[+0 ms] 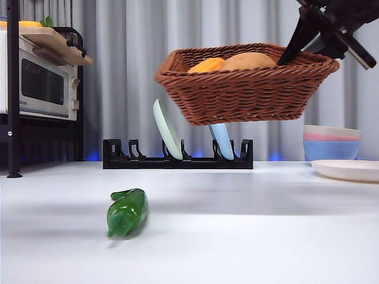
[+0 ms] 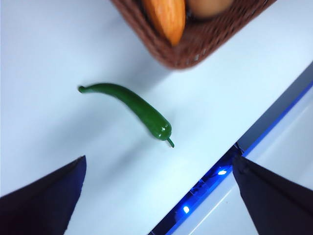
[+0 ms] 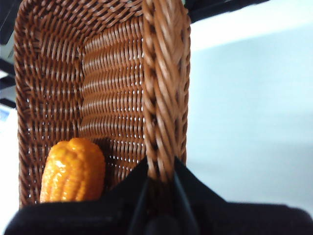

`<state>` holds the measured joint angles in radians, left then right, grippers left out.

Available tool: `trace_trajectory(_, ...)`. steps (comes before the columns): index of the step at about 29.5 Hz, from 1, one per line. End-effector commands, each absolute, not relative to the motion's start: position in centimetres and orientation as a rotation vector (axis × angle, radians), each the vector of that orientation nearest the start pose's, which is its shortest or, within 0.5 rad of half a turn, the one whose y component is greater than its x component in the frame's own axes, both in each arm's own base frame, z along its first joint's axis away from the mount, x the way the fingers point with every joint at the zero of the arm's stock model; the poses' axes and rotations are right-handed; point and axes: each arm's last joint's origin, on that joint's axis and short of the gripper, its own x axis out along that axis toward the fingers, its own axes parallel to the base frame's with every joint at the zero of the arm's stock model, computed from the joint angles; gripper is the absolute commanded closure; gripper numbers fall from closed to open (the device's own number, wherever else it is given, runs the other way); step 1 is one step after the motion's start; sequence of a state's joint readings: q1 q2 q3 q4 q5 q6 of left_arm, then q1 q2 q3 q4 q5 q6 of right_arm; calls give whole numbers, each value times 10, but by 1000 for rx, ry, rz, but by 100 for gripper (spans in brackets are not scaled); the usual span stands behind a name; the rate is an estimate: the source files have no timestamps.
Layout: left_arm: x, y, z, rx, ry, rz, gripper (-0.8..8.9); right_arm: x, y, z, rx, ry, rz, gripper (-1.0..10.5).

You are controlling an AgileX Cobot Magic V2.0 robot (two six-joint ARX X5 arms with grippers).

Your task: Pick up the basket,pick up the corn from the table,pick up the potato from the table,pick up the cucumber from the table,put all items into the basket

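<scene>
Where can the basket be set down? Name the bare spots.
Bare table lies right of the cucumber, in front of the plate rack. The far right is crowded with stacked bowls and a plate. The right gripper holds the basket aloft.

A wide white table (image 1: pixel 249 236) is carrying several kitchen items, its surface showing pale under a shadow band. A glossy green cucumber (image 1: pixel 127 212) is lying directly on it, well in front of a black dish rack (image 1: pixel 177 158) that is standing at the far edge. To the right of that rack, a stack of pastel bowls (image 1: pixel 331 142) is sitting on the tabletop, with a white plate (image 1: pixel 349 170) resting just in front of them.
</scene>
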<state>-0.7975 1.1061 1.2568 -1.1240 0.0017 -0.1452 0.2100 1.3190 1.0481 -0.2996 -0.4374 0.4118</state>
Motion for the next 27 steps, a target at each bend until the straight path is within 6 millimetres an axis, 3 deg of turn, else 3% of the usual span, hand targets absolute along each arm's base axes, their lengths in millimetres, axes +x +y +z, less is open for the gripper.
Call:
trace_trajectory(1,138,-145,320,193,1012,-619,315,278,67,313,472,647,504,958)
trace_trajectory(6,152,-157,268,88,1018,-562,316,280,56,314,482,633,469,958)
trace_trajectory(18,200,-195,195,147,1112,-459,316,283,48,318,489,607,446,958)
trace_trajectory(23,210,-201,177,152,1124,-441,324,283,48,318,489,607,446,958)
trace_trajectory(27,216,-202,173,163,1092,-424,518,283,48,318,489,606,446,958)
